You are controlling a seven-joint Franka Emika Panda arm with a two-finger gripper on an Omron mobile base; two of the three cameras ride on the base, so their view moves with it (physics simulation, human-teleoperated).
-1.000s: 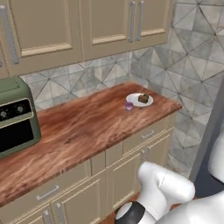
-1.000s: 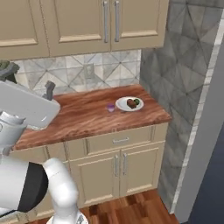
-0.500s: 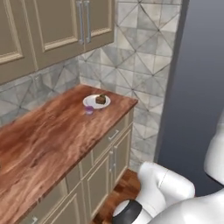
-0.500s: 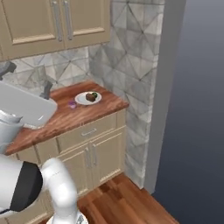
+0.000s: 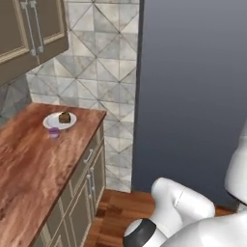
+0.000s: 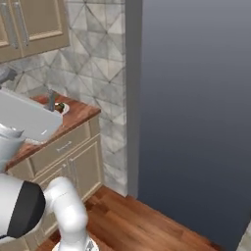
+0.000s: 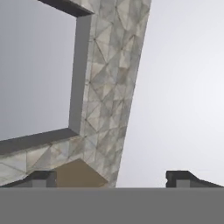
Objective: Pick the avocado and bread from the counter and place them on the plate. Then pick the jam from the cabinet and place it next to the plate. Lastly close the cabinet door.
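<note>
Jaws spread wide, empty, round white plate (image 5: pixel 50 123) w/ dark brown bread (image 5: pixel 64 117) on counter (image 5: pixel 29 164)

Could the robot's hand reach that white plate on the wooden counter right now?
Probably not. The round white plate lies far off on the reddish-brown wooden counter, and the open hand faces the tiled wall, not the counter. The base would likely have to drive closer.

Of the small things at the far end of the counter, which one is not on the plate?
The small purple item. It stands on the counter just in front of the white plate; the brown bread lies on the plate.
</note>
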